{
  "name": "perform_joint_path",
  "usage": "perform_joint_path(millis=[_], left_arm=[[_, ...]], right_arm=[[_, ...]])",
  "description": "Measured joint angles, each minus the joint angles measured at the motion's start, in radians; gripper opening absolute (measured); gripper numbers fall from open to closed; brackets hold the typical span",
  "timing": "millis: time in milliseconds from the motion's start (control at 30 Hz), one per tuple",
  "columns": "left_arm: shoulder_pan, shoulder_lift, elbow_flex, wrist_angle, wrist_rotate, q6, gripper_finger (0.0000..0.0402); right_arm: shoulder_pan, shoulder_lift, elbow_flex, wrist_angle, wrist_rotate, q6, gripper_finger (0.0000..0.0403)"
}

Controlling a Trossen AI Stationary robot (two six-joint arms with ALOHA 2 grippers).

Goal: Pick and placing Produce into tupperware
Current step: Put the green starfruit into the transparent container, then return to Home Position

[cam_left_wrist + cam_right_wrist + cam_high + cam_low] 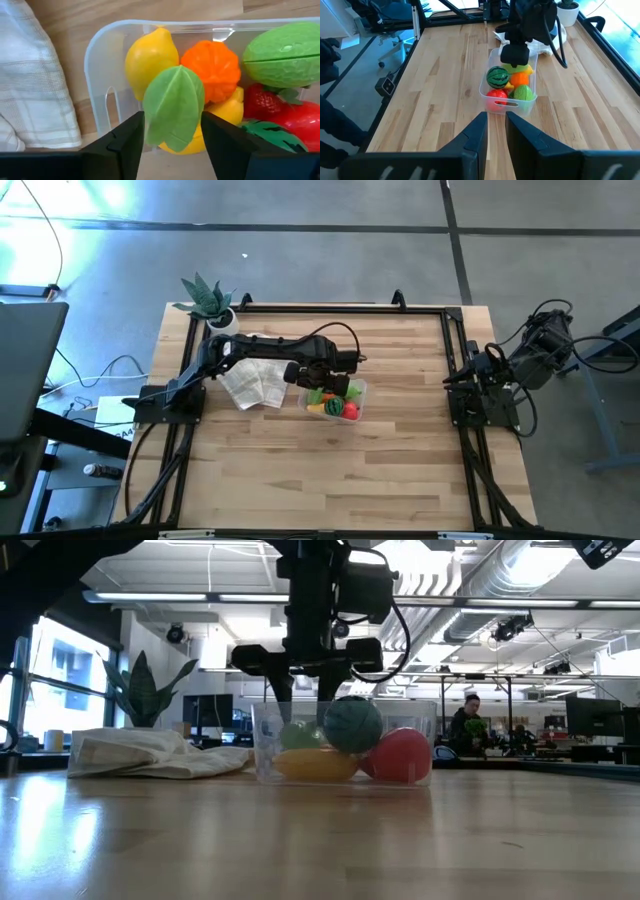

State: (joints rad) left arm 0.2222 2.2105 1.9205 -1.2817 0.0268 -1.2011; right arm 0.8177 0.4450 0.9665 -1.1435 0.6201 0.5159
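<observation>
The clear tupperware (362, 387) stands mid-table, holding a lemon (150, 55), an orange (216, 65), a light green fruit (282, 55), red fruit (295, 120) and a small watermelon (497, 76). My left gripper (172, 130) points down into the container's left end, shut on a green leaf-shaped piece (174, 107). In the low view its fingers (277, 690) reach down behind the container wall (262, 740). My right gripper (496, 130) waits at the table's right edge, its fingers nearly together with nothing between them. My left gripper pinches the green leaf-shaped piece by its two side edges (148, 120) between its two fingers, coming from above and pointing down. The piece stands inside the tupperware over a yellow fruit (192, 145). Whether it rests on that fruit I cannot tell.
A crumpled white cloth (252, 385) lies against the tupperware's left side. A potted plant (208, 298) stands at the far left corner. Black frame rails (330, 308) border the table. Bare wood stretches across the near half. A person (468, 725) sits in the room beyond.
</observation>
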Motion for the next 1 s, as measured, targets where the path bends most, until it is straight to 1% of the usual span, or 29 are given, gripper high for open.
perform_joint_path(millis=[300,400,500,633,767,867,967,1000], left_arm=[[-0.009,0.000,0.000,-0.002,-0.001,0.001,0.0123],[-0.015,0.000,0.000,-0.002,0.000,0.002,0.0114],[-0.020,0.000,0.029,-0.024,-0.003,0.008,0.0118],[-0.029,0.000,0.096,-0.072,-0.022,0.018,0.0126],[-0.049,0.000,0.198,-0.150,-0.065,0.019,0.0128],[-0.071,0.000,0.297,-0.216,-0.098,0.027,0.0128],[-0.105,0.000,0.421,-0.289,-0.141,0.084,0.0128],[-0.119,-0.007,0.438,-0.283,-0.164,0.110,0.0128]], right_arm=[[0.000,0.000,0.000,0.000,0.000,0.000,0.0058],[0.000,0.000,0.000,0.000,0.000,0.000,0.0058],[0.000,0.000,0.000,0.000,0.000,0.000,0.0058],[0.000,0.000,0.000,0.000,0.000,0.000,0.0058],[0.000,0.000,0.000,0.000,0.000,0.000,0.0058],[0.000,0.000,0.000,0.000,0.000,0.000,0.0058],[0.000,0.000,0.000,0.000,0.000,0.000,0.0058],[0.000,0.000,0.000,0.000,0.000,0.000,0.0058]])
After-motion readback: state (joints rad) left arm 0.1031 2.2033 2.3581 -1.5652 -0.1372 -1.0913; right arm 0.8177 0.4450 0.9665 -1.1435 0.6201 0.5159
